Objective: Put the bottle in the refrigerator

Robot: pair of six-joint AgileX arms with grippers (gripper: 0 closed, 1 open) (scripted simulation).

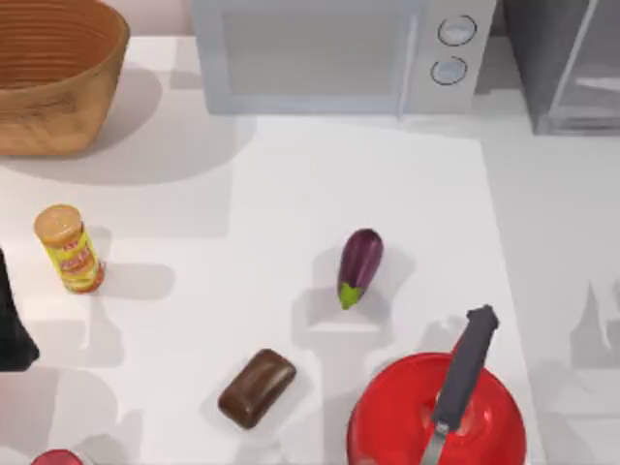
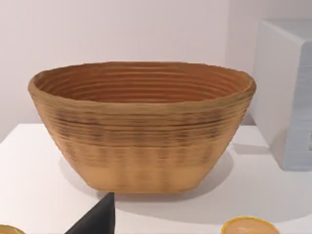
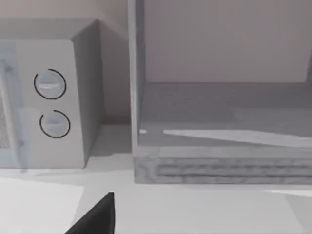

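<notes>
Fridge [image 1: 567, 68] sits far right, cut off by the frame; the right wrist view looks into its open interior. Bottle [image 1: 70, 249] stands upright at the table's left, untouched, so everything remains: grasp, carry, place. Left arm [image 1: 12, 325] at left edge; finger state of either gripper can't be told.

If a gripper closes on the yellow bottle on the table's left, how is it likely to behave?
The bottle stands upright and narrow, so a sideways nudge could well tip it. Its round body suggests it would roll once down. It looks rigid, and its smooth sides may slip in a loose grip.
</notes>
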